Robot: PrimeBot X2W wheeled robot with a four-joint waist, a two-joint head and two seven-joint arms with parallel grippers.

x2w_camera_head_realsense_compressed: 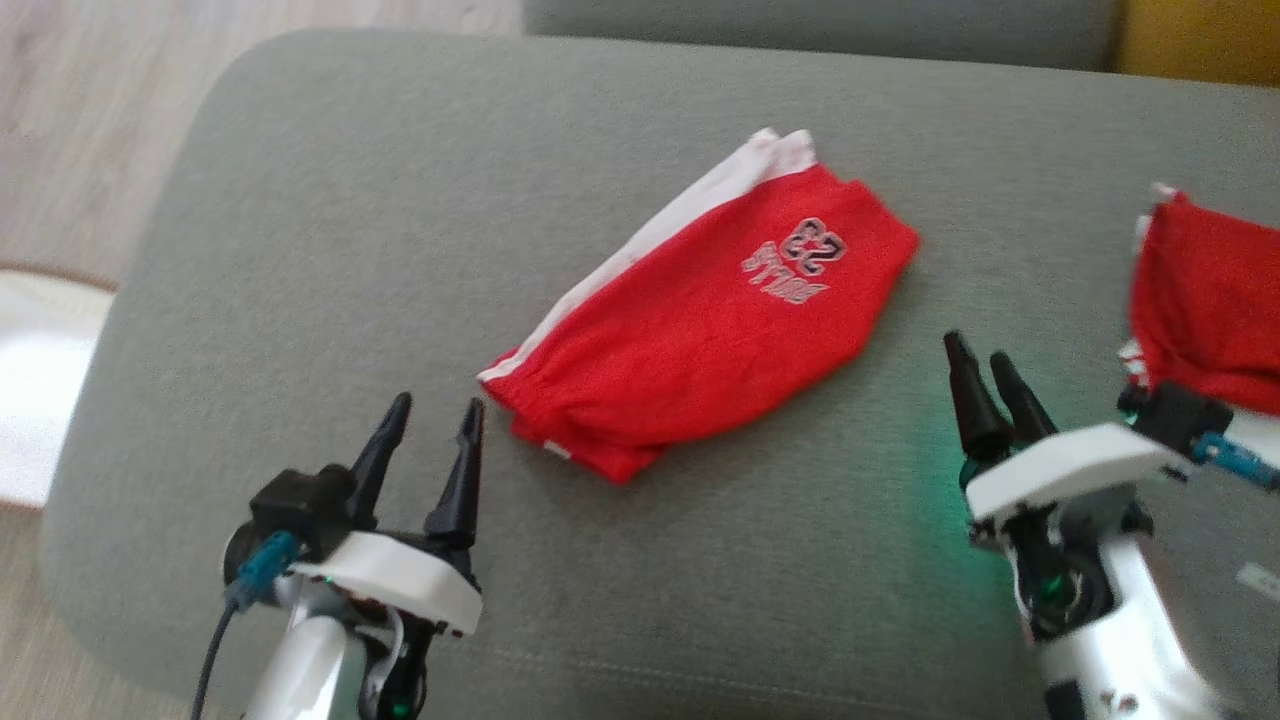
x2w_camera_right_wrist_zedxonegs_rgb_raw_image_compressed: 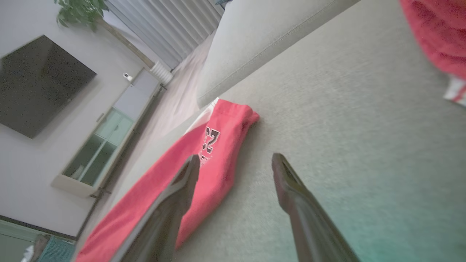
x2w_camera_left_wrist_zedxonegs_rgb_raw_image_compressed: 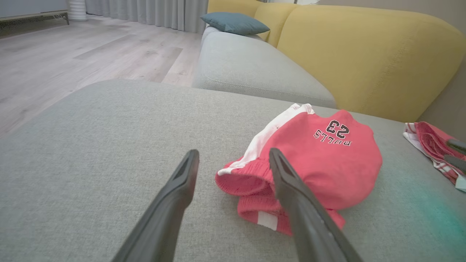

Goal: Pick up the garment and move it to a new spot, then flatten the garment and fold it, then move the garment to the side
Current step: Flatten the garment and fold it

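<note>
Hovering, both spread, empty: left gripper [x2w_camera_head_realsense_compressed: 440,402] beside garment [x2w_camera_head_realsense_compressed: 700,330], right gripper [x2w_camera_head_realsense_compressed: 978,350] near spare red cloth [x2w_camera_head_realsense_compressed: 1210,300]. Risk: single-layer pinch undoes the fold; right could snag the spare.

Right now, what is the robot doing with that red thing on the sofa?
The robot is working on a red garment with a white stripe and the number 23, which lies on the gray sofa cushion and looks folded. Nothing is held: the left gripper is open near its waistband end, and the right gripper is open on the other side, apart from it. Another red garment lies at the right edge.
</note>
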